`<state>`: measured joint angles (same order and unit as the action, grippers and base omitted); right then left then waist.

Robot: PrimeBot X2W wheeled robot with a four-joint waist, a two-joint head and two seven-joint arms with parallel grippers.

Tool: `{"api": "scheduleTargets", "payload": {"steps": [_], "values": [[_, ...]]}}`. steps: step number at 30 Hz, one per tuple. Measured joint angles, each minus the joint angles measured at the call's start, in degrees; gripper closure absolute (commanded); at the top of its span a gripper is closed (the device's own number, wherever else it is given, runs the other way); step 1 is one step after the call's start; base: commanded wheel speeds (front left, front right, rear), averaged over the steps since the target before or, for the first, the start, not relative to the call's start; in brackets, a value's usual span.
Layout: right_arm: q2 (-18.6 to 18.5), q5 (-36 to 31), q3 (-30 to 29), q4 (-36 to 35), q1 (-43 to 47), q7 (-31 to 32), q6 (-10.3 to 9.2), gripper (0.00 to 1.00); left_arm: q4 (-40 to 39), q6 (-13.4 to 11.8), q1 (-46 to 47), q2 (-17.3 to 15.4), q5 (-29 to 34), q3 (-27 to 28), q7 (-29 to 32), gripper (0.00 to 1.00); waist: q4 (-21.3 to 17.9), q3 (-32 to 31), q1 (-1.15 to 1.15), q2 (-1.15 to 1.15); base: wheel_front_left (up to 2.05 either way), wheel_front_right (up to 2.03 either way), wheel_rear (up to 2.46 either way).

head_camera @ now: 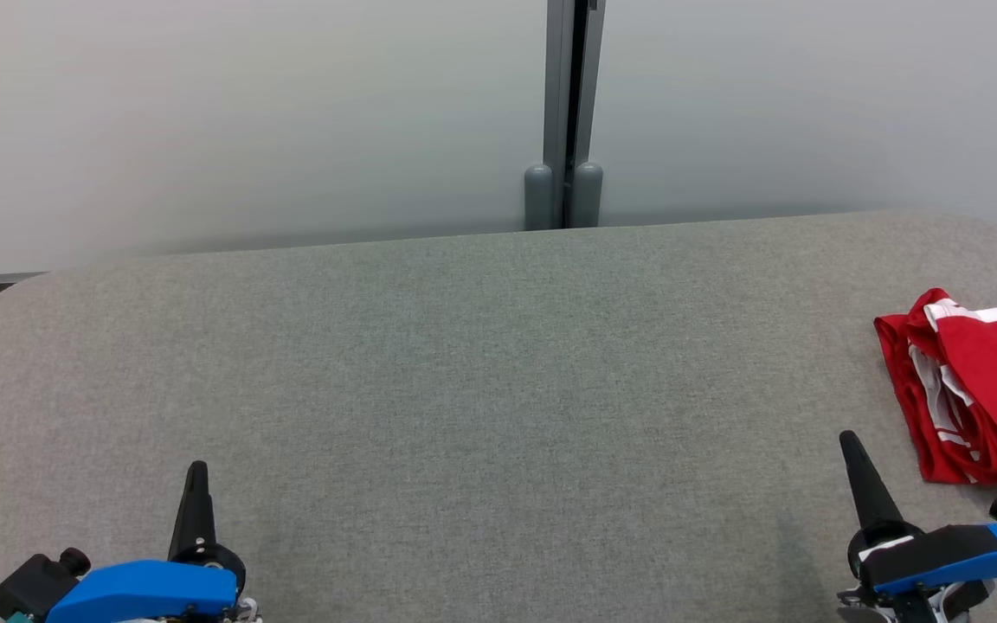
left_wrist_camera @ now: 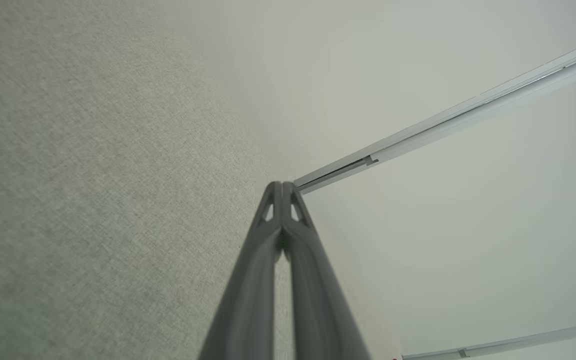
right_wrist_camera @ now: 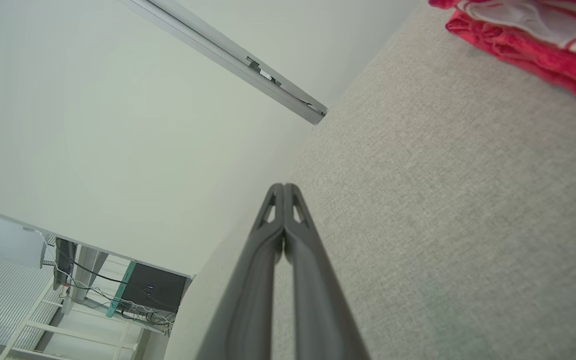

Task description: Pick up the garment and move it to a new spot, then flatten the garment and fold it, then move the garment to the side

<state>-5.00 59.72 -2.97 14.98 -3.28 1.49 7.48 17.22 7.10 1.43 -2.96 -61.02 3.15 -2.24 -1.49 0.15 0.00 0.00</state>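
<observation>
Head view: the red and white garment point(head_camera: 983, 381) is lying folded at the far right of the grey table point(head_camera: 481, 363), with part of it running past the frame edge. The left gripper point(head_camera: 196, 484) and right gripper point(head_camera: 855, 454) are sitting low at the near corners. Neither is touching the cloth, and the right one is near it. A grey post point(head_camera: 564, 112) is standing behind the table. Left wrist view: the left gripper's fingers are meeting tip to tip over bare table fabric and gripping nothing. Right wrist view: the right gripper's fingers are likewise pressing together and carrying nothing, and the garment is showing at the upper right corner, apart from the tips. Judgement: the fold appears made and the garment appears set aside. The risks are lying in any further handling. Approaching with the fingers closed would be pushing the cloth and bunching its loose layers. Pinching a single layer would be pulling the fold open. Nudging the garment further right could be sending it over the table's edge. Count: one garment, one table, two grippers, one post.
</observation>
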Motion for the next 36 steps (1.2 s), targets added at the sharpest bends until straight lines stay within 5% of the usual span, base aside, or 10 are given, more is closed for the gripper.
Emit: {"api": "scheduleTargets", "payload": {"steps": [36], "values": [[1.2, 18.8, -2.1, -0.5, -1.3, 3.0, 0.0, 1.0, -1.8, 0.0, 2.6, 0.0, -18.2, 1.9, 5.1, 1.0, 0.8, 0.0, 0.0, 0.0, 0.0, 0.0, 0.0]]}}
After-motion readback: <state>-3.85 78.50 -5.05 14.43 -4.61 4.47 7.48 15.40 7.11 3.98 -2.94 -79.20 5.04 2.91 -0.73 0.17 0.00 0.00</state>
